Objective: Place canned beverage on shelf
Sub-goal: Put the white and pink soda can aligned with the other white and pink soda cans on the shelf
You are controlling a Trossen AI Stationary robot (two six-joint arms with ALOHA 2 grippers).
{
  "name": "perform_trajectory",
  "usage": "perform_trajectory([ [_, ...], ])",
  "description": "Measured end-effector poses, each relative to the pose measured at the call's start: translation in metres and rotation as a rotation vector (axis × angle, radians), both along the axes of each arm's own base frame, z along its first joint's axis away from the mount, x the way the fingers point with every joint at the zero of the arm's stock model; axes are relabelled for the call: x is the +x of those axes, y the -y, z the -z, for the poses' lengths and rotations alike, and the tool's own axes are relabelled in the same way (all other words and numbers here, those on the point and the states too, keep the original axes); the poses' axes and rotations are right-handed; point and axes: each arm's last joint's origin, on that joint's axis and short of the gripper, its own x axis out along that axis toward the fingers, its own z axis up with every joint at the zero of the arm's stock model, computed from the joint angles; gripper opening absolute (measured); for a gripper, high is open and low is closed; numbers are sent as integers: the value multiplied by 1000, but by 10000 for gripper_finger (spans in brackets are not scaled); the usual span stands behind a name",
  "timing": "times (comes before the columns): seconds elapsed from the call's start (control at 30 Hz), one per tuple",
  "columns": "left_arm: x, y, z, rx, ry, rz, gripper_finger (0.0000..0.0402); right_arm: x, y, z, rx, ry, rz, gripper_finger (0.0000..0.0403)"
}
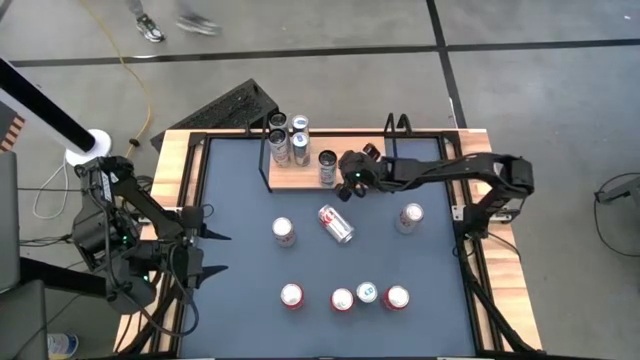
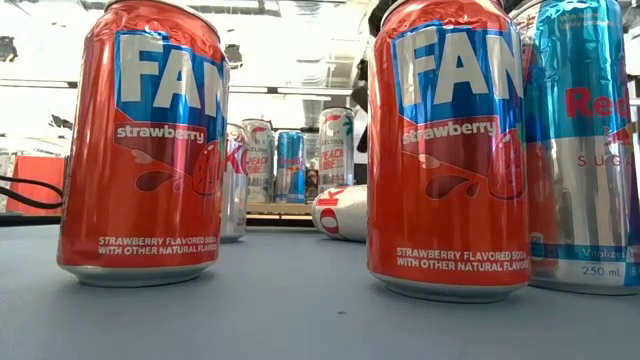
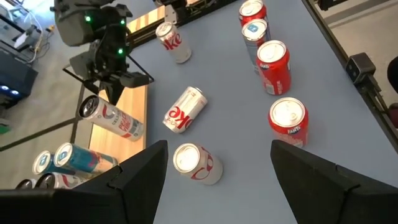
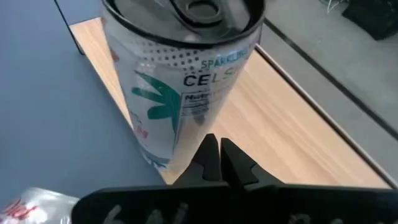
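Showing glossy printed metal on the Fanta strawberry cans (image 2: 140,150) and a brushed silver top on the Celsius can (image 4: 180,81). Looking matt and smooth across the dark blue-grey table (image 1: 240,190). Displaying pale, smooth wood grain on the shelf (image 4: 273,130). Appearing matt black plastic on the right claw (image 4: 219,160).

Dark table (image 1: 240,320) carries loose cans (image 1: 336,224); shelf (image 1: 300,178) holds five cans (image 1: 327,166).
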Motion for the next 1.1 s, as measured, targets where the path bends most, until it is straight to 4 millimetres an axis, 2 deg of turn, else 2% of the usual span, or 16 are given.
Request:
perform_trajectory([
  [0.13, 0, 0, 0, 2, -4, 1, 275, 6, 5, 8, 22, 17, 2, 0],
  [0.5, 0, -1, 1, 8, -8, 2, 275, 11, 13, 2, 59, 132, -49, 0],
  [0.63, -1, -1, 1, 9, -9, 2, 275, 13, 19, 7, 42, 108, -21, 0],
  [0.77, -1, -1, 1, 4, -19, -1, 275, -3, 7, -4, 8, 6, 76, 0],
  [0.87, -2, -2, 2, 10, -29, -3, 275, -11, -6, -15, 35, 12, 73, 0],
  [0.97, -2, -2, 2, 18, -29, 1, 275, -7, -17, -15, 55, 35, 19, 0],
  [1.1, -2, -2, 2, 20, -27, 1, 275, 1, -18, -4, 77, 22, 5, 0],
])
